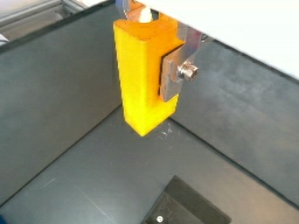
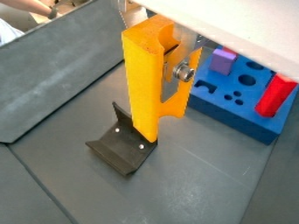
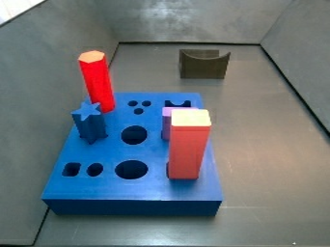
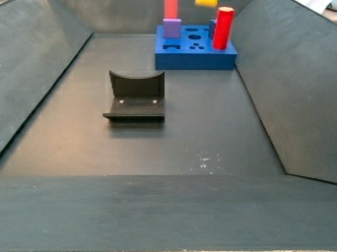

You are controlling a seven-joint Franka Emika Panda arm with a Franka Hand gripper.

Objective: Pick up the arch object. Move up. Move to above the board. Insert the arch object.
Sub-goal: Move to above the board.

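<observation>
The end effector (image 2: pixel 176 72) grips the upright yellow arch object (image 2: pixel 145 83), lifted clear of the dark floor near the fixture (image 2: pixel 121 143) and well short of the blue board (image 2: pixel 247 98); carry it level and high enough to clear the red post (image 2: pixel 277 94).

Even, soft light; slight glare on floor (image 4: pixel 198 162); images sharp.

We see the gripper (image 1: pixel 149 54) only in both wrist views; neither side view shows it. Its fingers (image 1: pixel 176 68) are closed on the arch object (image 1: pixel 142 77), held upright and lifted clear of the floor; one silver finger plate (image 2: pixel 183 73) presses its side
</observation>
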